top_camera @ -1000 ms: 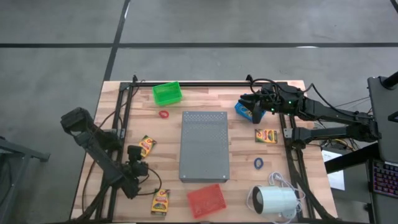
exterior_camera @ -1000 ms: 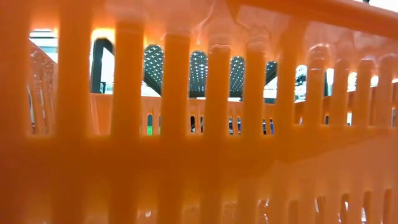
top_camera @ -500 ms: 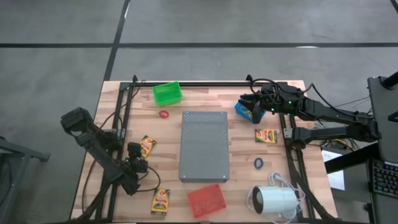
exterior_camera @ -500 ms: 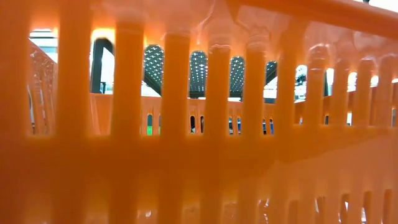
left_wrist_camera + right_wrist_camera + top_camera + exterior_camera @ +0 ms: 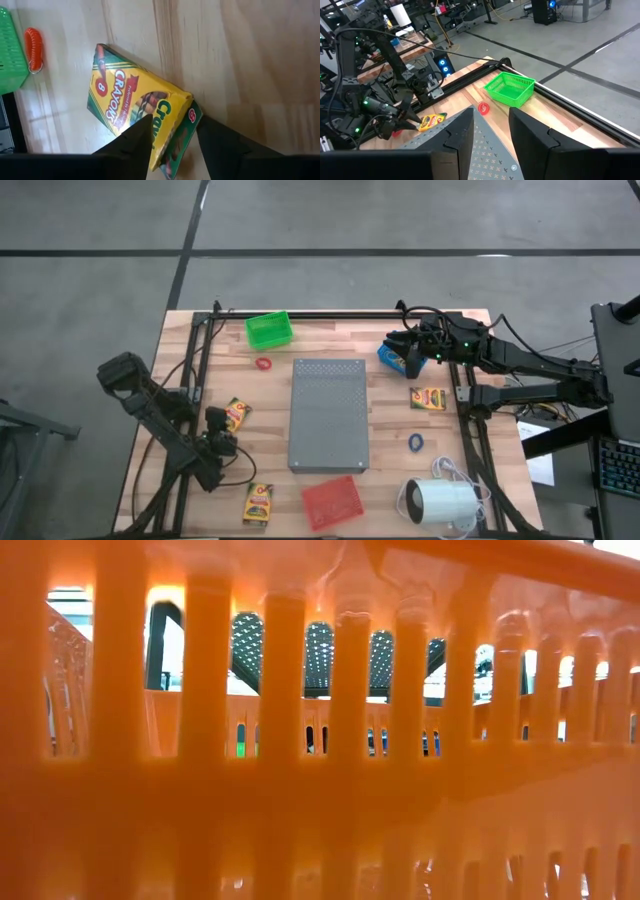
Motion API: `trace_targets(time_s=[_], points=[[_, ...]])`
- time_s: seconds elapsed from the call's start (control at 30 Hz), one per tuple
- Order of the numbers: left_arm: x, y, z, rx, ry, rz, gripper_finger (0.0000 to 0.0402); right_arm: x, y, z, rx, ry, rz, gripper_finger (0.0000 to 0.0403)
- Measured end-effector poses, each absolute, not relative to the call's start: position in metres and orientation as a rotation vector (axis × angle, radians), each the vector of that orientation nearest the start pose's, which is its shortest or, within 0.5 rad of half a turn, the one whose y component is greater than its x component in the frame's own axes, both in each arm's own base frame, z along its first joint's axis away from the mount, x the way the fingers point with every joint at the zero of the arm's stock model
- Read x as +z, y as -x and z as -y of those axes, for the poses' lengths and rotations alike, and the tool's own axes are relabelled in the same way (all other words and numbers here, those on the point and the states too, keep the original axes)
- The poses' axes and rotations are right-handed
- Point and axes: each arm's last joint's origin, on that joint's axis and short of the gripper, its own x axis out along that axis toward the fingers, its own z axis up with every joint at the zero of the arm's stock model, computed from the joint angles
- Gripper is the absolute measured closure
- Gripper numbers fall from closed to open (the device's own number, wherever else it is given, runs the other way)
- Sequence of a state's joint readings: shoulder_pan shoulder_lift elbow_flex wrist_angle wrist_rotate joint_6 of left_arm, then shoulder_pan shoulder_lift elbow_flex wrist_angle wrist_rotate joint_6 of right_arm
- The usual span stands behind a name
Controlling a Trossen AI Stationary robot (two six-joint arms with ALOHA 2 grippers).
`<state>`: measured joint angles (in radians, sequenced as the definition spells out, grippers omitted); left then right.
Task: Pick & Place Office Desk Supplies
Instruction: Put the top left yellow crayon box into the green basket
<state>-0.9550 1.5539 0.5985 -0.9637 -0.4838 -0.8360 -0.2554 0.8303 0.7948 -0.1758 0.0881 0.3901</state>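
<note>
Crayon box (image 5: 135,107) is straddled by the spread left tool (image 5: 172,137); right tool (image 5: 410,358), unclenched, is held at one o'clock.

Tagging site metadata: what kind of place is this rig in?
Likely a robotics lab or workshop: bare concrete floor, a keyboard by the table, and more benches with cabled gear behind.

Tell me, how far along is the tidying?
Barely started. No supplies show in the green basket or red basket. In hand: the left tool is at one crayon box; the right tool waits, open, over the blue basket. Left: two more crayon boxes, a red ring and a blue ring.
</note>
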Motion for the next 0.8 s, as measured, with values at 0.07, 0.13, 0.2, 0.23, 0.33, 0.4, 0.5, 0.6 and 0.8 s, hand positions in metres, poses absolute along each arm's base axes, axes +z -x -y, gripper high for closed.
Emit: trace_targets(time_s=[0.07, 0.13, 0.2, 0.23, 0.33, 0.4, 0.5, 0.6, 0.8], points=[[0.1139, -0.1115, 0.1341, 0.284, -0.588, -1.355, 0.0252, 0.3294, -0.1767, 0.0488, -0.380, -0.402, -0.142, 0.0279], [0.1135, -0.1114, 0.1338, 0.286, -0.590, -1.354, 0.0264, 0.3294, -0.1767, 0.0488, -0.379, -0.403, -0.142, 0.0276], [0.1133, -0.1114, 0.1335, 0.290, -0.588, -1.351, 0.0278, 0.3295, -0.1765, 0.0487, -0.379, -0.402, -0.142, 0.0274], [0.1132, -0.1112, 0.1333, 0.293, -0.588, -1.350, 0.0283, 0.3295, -0.1765, 0.0487, -0.379, -0.402, -0.142, 0.0273], [0.1118, -0.1107, 0.1323, 0.303, -0.576, -1.346, 0.0297, 0.3295, -0.1765, 0.0487, -0.379, -0.402, -0.142, 0.0274], [0.1102, -0.1100, 0.1312, 0.311, -0.567, -1.338, 0.0307, 0.3295, -0.1765, 0.0487, -0.379, -0.402, -0.142, 0.0277], [0.1087, -0.1094, 0.1303, 0.311, -0.565, -1.331, 0.0325, 0.3295, -0.1765, 0.0487, -0.379, -0.402, -0.142, 0.0281], [0.1085, -0.1095, 0.1302, 0.310, -0.565, -1.330, 0.0343, 0.3295, -0.1765, 0.0487, -0.379, -0.402, -0.142, 0.0284], [0.1084, -0.1095, 0.1301, 0.312, -0.567, -1.326, 0.0379, 0.3294, -0.1765, 0.0487, -0.379, -0.402, -0.142, 0.0286]])
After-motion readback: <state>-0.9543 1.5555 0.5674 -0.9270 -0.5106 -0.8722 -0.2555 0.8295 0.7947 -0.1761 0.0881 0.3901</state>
